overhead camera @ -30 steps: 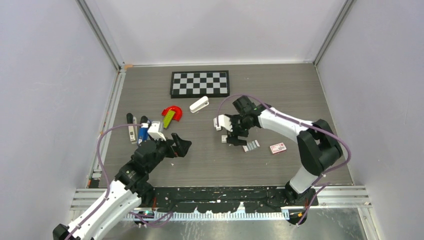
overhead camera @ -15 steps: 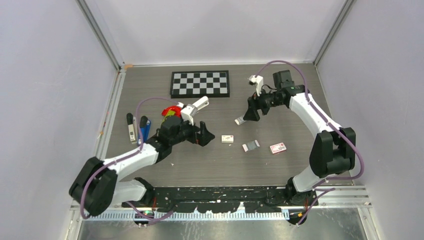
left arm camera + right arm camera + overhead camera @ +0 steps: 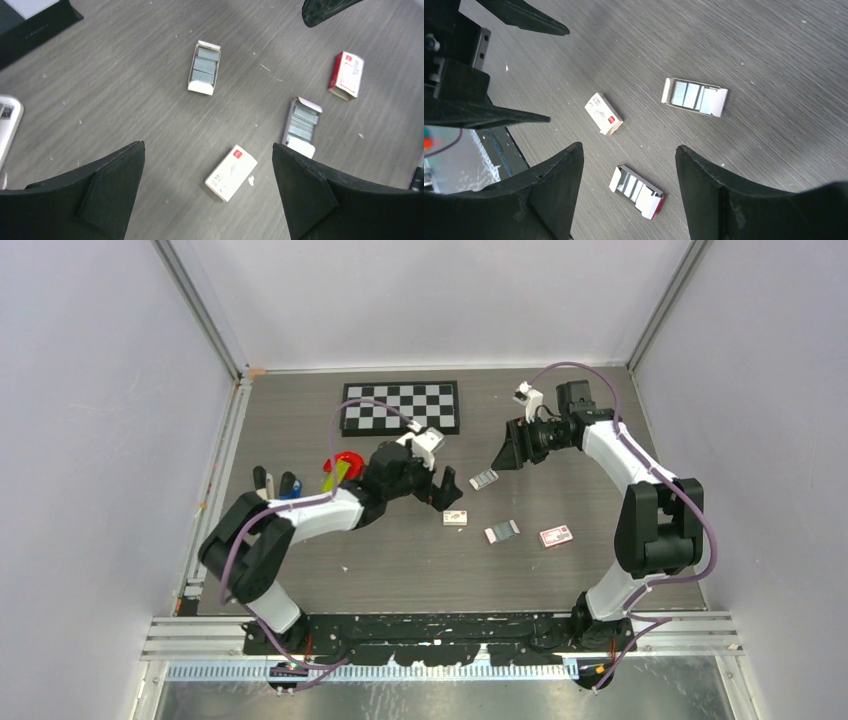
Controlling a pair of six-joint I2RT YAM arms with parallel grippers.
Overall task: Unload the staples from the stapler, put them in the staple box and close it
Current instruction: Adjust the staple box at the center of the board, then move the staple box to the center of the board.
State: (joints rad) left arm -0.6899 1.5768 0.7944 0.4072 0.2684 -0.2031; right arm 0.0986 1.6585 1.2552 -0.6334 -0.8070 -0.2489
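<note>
The white stapler [image 3: 291, 490] lies just in front of the chessboard, half hidden behind my left arm; its staples do not show. My left gripper [image 3: 441, 490] [image 3: 207, 147] hovers open over the table's middle, to the right of the stapler, above a closed white staple box [image 3: 455, 518] [image 3: 231, 172]. My right gripper [image 3: 503, 452] [image 3: 629, 147] hangs open and empty at the back right. An open tray of staple strips [image 3: 483, 479] [image 3: 203, 68] [image 3: 694, 96] rests on the table between the two grippers.
A second open tray [image 3: 502, 531] [image 3: 301, 126] [image 3: 636, 192] and a red staple box [image 3: 555, 536] [image 3: 347, 75] lie right of centre. A chessboard [image 3: 400, 407] sits at the back, a red and yellow-green object [image 3: 342, 468] and a black marker [image 3: 260, 478] at the left. The white stapler [image 3: 7, 125] shows at the left wrist view's edge.
My left arm swung from the front left out to the table's middle. My right gripper rose from the boxes toward the back right; a staple tray now lies below it. Its jaws narrowed slightly.
</note>
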